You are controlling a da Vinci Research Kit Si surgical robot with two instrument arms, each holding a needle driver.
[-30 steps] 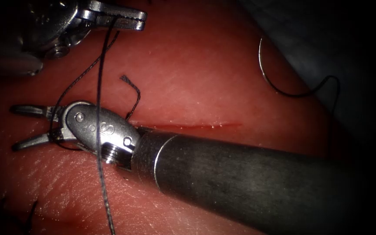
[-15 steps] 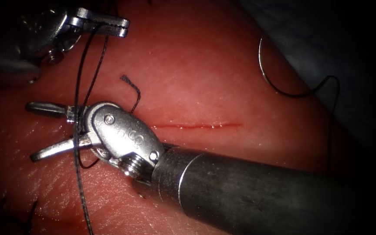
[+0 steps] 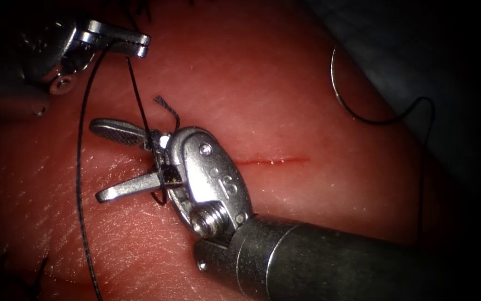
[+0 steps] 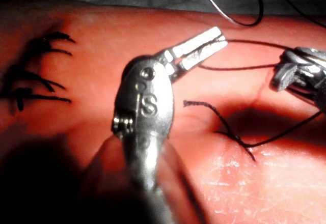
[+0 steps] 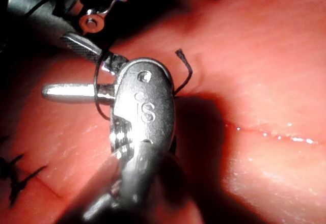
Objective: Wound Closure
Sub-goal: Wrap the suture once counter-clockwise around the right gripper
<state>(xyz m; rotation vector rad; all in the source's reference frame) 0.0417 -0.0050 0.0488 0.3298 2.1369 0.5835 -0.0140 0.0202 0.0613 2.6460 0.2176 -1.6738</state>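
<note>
Two tools work over the tissue (image 3: 318,111): within the last second the right tool (image 3: 106,164) has swung its wrist rightward along the cut (image 3: 273,161), jaws wide and empty, thread (image 3: 78,184) looped round their base, so a knot looks under way; the left tool (image 3: 137,44) has drawn leftward, clamped on the thread; the needle (image 3: 340,95) lies free on the tissue, far right of the cut

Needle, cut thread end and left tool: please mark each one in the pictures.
needle (image 3: 338,92), endoscope view, on its curve.
cut thread end (image 3: 165,104), endoscope view, near its frayed tip.
left tool (image 3: 134,44), endoscope view, between the jaw tips holding the thread (image 3: 78,167).
</note>
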